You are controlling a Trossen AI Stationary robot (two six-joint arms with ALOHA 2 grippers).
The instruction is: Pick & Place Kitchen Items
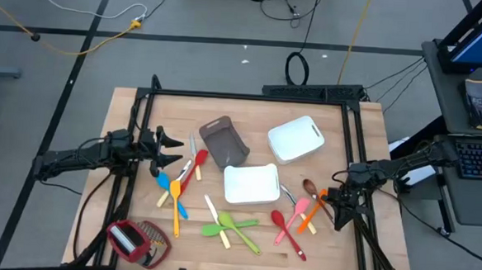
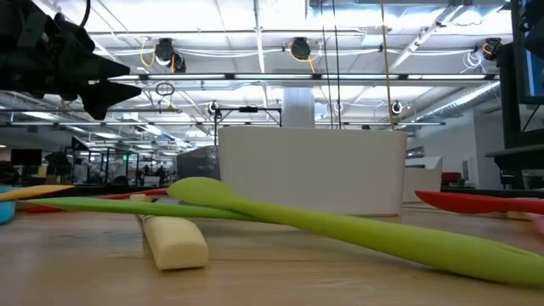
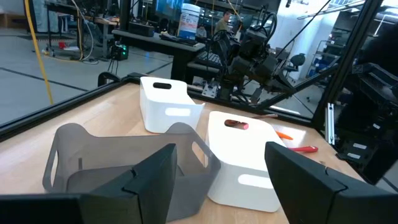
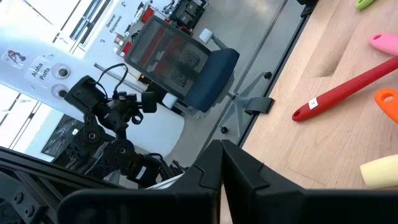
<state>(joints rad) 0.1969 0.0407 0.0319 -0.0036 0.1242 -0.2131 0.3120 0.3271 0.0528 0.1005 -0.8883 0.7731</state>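
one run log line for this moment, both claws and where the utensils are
left claw open, empty, by grey tray | right claw shut, empty, by orange spoon | utensils on table | white trays unloaded

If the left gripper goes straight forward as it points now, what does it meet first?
Most likely the grey tray. The left gripper, open, points across the table, and that tray lies directly ahead between its fingers, nearer than the two white trays. Its height above the table is unclear, so it might pass over the rim.
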